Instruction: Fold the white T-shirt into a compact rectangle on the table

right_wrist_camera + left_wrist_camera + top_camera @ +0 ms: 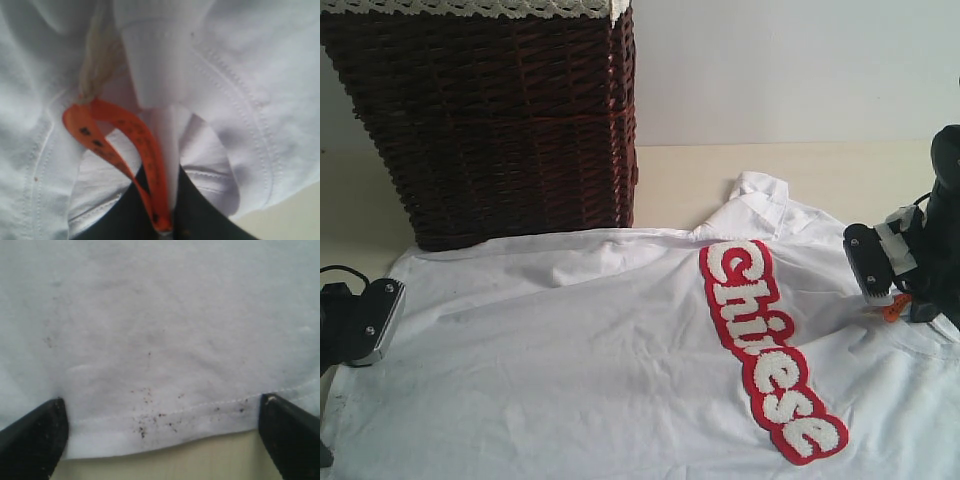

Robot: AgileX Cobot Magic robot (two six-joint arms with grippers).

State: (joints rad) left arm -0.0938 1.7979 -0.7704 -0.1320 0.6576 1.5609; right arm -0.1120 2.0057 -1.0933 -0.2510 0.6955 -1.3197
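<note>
The white T-shirt (580, 360) lies spread over the table (690, 175), its red-outlined "Chinese" lettering (765, 345) running diagonally. At the shirt's left edge is my left gripper (375, 322). In its wrist view that gripper (162, 402) is open, fingers (35, 435) wide apart, with the speckled stitched hem (165, 420) lying between them. On the right, my right gripper (877, 278) is at the neck. Its wrist view shows the gripper (169, 200) shut on a pinched fold of white collar fabric (160, 75) together with the orange tag (125, 130).
A tall dark wicker basket (500, 120) with a white lace-trimmed liner (470, 8) stands at the back left, touching the shirt's far edge. A sleeve (755, 195) is bunched up behind the lettering. A strip of table (165, 465) shows below the hem.
</note>
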